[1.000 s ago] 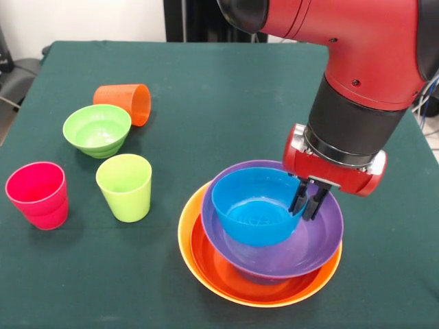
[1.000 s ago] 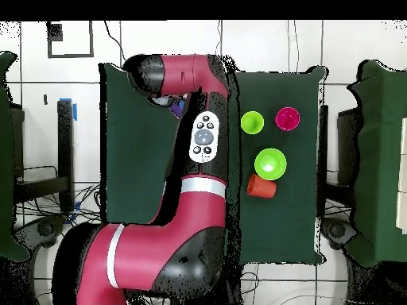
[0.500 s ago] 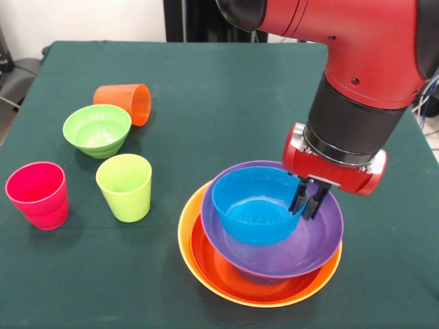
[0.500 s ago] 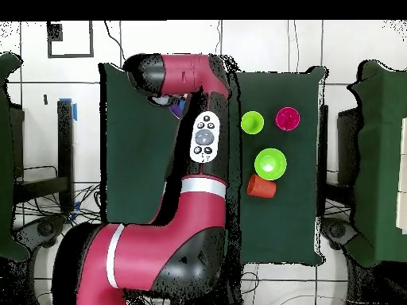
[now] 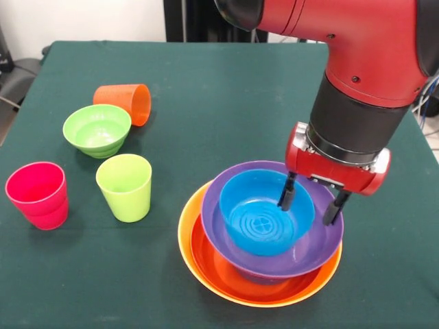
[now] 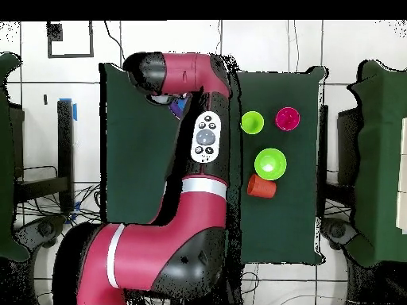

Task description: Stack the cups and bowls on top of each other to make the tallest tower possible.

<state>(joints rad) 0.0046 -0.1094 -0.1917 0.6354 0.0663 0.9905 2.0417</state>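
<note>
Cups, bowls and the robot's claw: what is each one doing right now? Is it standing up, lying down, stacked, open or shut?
Orange cup: lying on its side.
Lime green cup: upright, alone.
Pinkish red cup: upright, alone.
Green bowl: upright, alone, empty.
Yellow-orange bowl: bottom of the stack.
Red-orange bowl: nested in the yellow-orange one.
Purple bowl: nested in the red-orange one.
Blue bowl: sitting level in the purple one.
Gripper: open, one finger either side of the blue bowl's rim.

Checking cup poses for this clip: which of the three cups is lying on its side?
The orange cup, tipped over beside the green bowl; the lime green cup and pinkish red cup stand upright.
</note>
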